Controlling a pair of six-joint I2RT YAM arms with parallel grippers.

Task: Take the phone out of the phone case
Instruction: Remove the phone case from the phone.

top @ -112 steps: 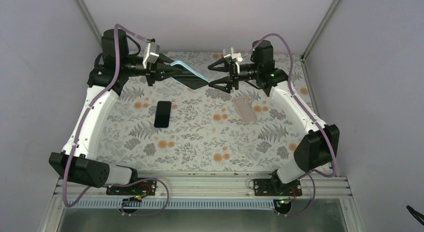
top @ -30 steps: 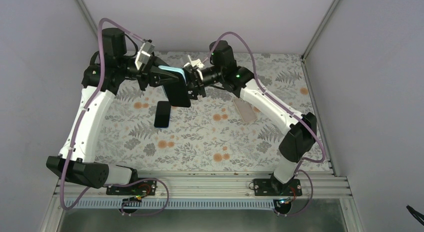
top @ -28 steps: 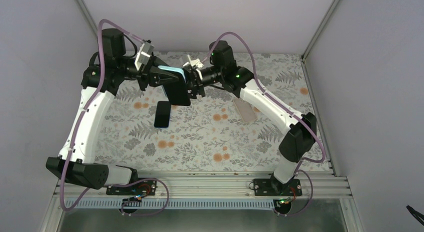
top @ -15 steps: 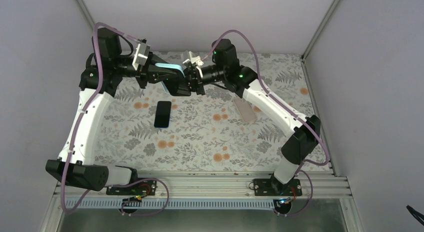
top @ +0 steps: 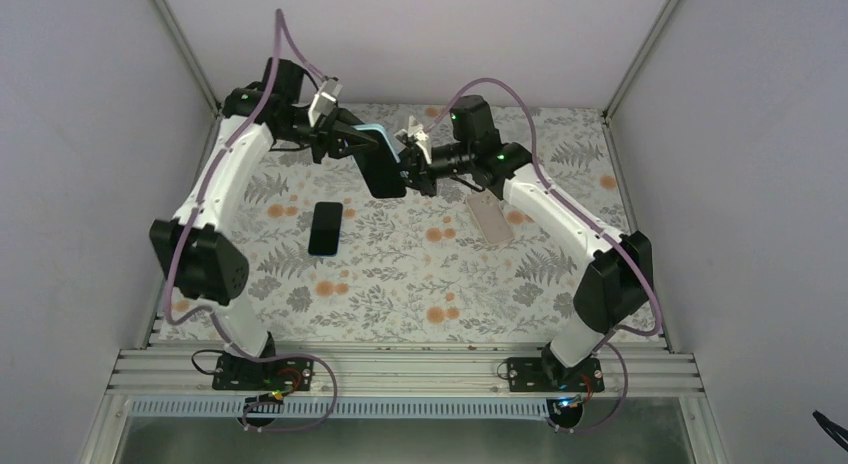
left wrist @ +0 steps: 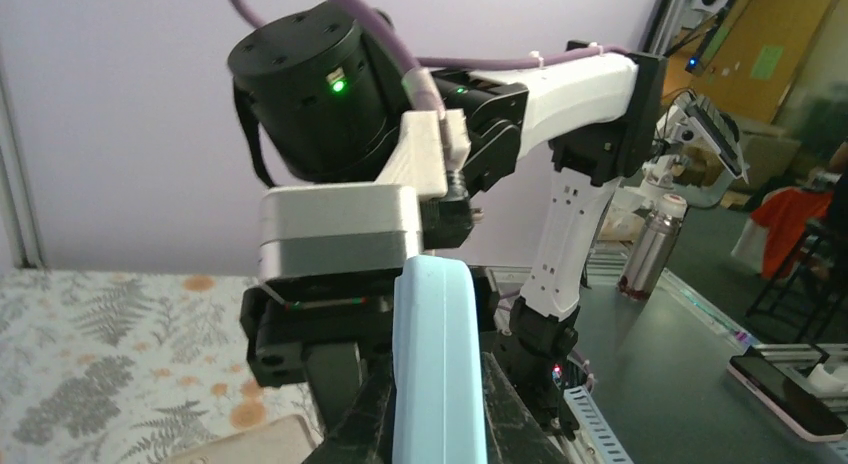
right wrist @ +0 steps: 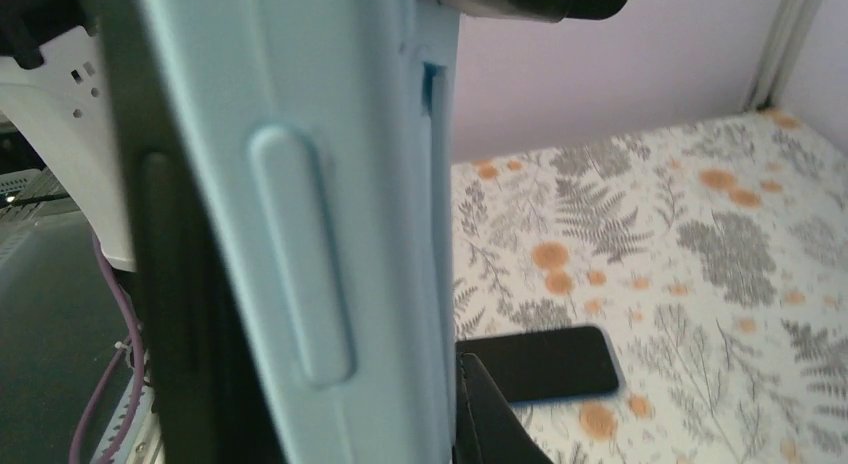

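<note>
A dark-faced phone (top: 386, 174) in a light-blue phone case (top: 374, 134) hangs in the air over the far middle of the table. My left gripper (top: 350, 142) is shut on its upper end; in the left wrist view the case's blue edge (left wrist: 437, 364) stands between the fingers (left wrist: 365, 424). From the right, my right gripper (top: 413, 170) is shut on the case's other side. The case's side with a long button (right wrist: 300, 244) fills the right wrist view, with one dark fingertip (right wrist: 485, 409) against it.
A bare black phone (top: 325, 227) lies face up on the floral mat (top: 420, 274), left of centre, also visible as the black phone (right wrist: 545, 362) below the held case. A beige phone (top: 490, 219) lies to the right, under the right arm.
The right gripper has shut on the cased phone. Both grippers and the phone shifted right, and the left arm's elbow swung in and back.
</note>
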